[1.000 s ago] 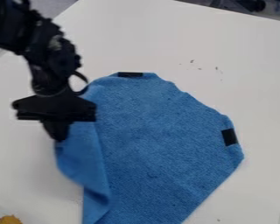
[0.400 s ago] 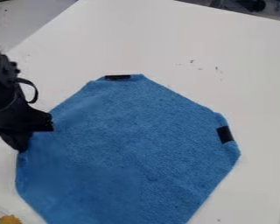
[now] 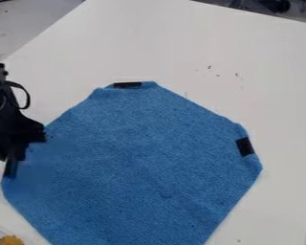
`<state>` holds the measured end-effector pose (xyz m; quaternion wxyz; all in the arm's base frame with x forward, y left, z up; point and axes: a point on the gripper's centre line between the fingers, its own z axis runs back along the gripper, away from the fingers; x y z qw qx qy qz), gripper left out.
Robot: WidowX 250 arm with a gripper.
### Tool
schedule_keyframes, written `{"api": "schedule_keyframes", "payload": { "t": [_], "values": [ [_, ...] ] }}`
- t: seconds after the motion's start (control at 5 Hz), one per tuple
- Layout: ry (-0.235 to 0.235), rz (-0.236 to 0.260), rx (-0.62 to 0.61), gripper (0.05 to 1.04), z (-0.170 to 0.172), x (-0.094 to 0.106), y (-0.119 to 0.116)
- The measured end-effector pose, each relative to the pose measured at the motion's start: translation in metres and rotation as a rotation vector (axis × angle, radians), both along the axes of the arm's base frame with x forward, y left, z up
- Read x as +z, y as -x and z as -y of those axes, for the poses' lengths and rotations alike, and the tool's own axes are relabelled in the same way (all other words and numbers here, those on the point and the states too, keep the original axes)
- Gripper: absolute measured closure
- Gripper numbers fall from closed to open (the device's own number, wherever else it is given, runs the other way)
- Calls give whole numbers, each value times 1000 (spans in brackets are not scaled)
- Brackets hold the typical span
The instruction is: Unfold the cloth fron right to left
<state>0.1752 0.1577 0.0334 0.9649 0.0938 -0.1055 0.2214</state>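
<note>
Ease the cloth flat without dragging; whether the gripper, frame left, grips it is unclear.

White tabletop, bearing dark specks; one orange item, near left; dark objects, beyond far edge.

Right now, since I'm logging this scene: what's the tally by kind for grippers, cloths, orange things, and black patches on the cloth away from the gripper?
Gripper: 1
Blue cloth: 1
Orange thing, picture's lower left corner: 1
Black patches on the cloth, away from the gripper: 2
Total: 5
</note>
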Motion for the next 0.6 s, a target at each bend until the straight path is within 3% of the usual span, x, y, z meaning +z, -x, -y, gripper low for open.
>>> {"api": "schedule_keyframes", "payload": {
  "t": [0.2,0.4,0.6],
  "values": [
    [-72,-20,-10,259,-12,15,3],
    [-99,-44,-20,74,-12,32,1],
    [-63,-48,-98,75,-1,35,-9]
  ]
}}
